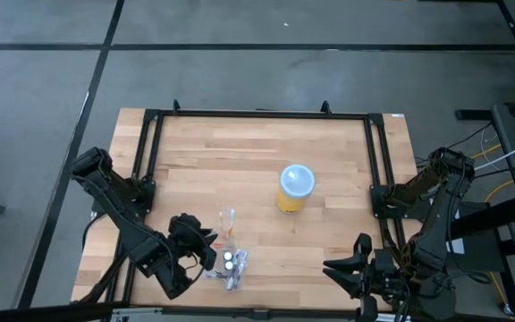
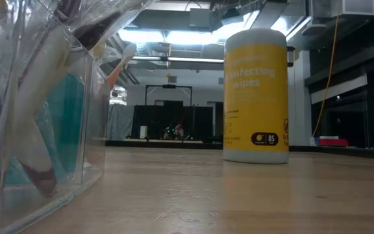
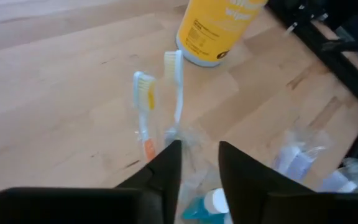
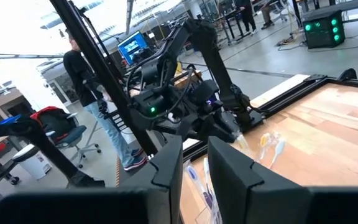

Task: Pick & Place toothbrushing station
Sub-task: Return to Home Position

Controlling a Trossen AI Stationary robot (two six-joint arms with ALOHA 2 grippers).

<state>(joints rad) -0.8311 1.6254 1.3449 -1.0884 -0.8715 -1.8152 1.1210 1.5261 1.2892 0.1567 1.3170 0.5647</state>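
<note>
Fingers (image 3: 166, 171) of the left gripper (image 3: 199, 148) are parted by a narrow gap w/ nothing between them, i.e. released, hovering just above the clear organizer (image 2: 86, 130) at the near-left part of the table (image 1: 240, 152). The right gripper (image 4: 194, 142) is at the table's near-right corner, well apart from the task items, fingers likewise parted and empty. Organizer contents: a teal tube (image 3: 207, 205) w/ white cap sits directly below the left gripper's gap. The toothbrushes (image 3: 143, 106), two seen from the left wrist, white w/ orange on the handle, stand heads-up in the organizer and lean slightly. Clear-wrapped items stand inside the organizer, on the side toward the table's black frame (image 1: 257, 114). Farther in, approx. table ctr, stands the yellow wipes canister (image 1: 295, 188), upright, pale lid on, apart from the organizer. The low view reads "Disinfecting wipes" on its label. Bkgd, beyond the table: the right wrist view shows a person (image 4: 82, 74) in a dark top standing behind the left arm.
</note>
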